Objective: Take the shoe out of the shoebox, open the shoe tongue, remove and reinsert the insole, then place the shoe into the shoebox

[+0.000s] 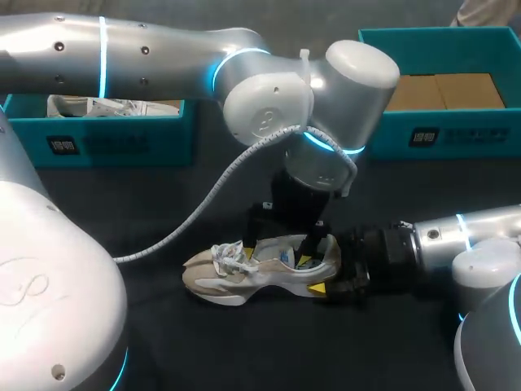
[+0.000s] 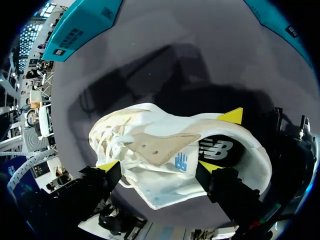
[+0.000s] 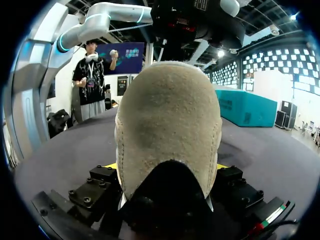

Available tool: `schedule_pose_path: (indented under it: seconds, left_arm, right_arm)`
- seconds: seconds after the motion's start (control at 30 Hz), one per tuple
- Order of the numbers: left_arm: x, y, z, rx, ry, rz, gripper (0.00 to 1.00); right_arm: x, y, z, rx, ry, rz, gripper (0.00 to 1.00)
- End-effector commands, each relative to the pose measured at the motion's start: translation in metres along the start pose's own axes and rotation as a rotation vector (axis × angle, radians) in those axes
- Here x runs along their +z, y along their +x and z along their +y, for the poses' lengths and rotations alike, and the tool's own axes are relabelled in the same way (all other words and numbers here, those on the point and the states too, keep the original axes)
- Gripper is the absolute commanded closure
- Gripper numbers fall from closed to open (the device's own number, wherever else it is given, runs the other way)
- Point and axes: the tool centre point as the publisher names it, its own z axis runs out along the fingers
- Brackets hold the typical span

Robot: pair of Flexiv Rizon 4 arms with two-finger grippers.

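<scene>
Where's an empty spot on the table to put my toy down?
The bare table on the near side of the shoe is free. So is the strip between the shoe and the teal shoebox with paper, though a cable hangs across it. Around the shoe it is crowded: the left gripper and right gripper both meet there.

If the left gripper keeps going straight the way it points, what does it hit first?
Probably the shoe, at its tongue, just ahead of the left gripper, though depth is unclear.
</scene>
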Motion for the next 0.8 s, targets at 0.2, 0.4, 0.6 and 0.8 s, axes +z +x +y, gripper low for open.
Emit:
schedule_pose_path:
  seconds: [0.2, 0.4, 0.6, 0.8]
  left_arm:
    - [0.006, 0.011, -0.001, -0.106, 0.015, -0.091, 0.0]
    - [0.004, 0.003, 0.001, -0.098, 0.013, -0.073, 0.0]
    - [-0.004, 0.002, 0.004, -0.096, 0.027, -0.057, 0.0]
    - [-0.001, 0.007, -0.001, -0.114, 0.034, -0.067, 0.0]
  right_arm:
    - [0.003, 0.0, -0.001, 0.0, 0.004, 0.0, 1.0]
    - [0.003, 0.0, -0.001, 0.0, 0.004, 0.0, 1.0]
    - [0.003, 0.0, -0.001, 0.0, 0.004, 0.0, 1.0]
    - [0.003, 0.0, -0.001, 0.0, 0.004, 0.0, 1.0]
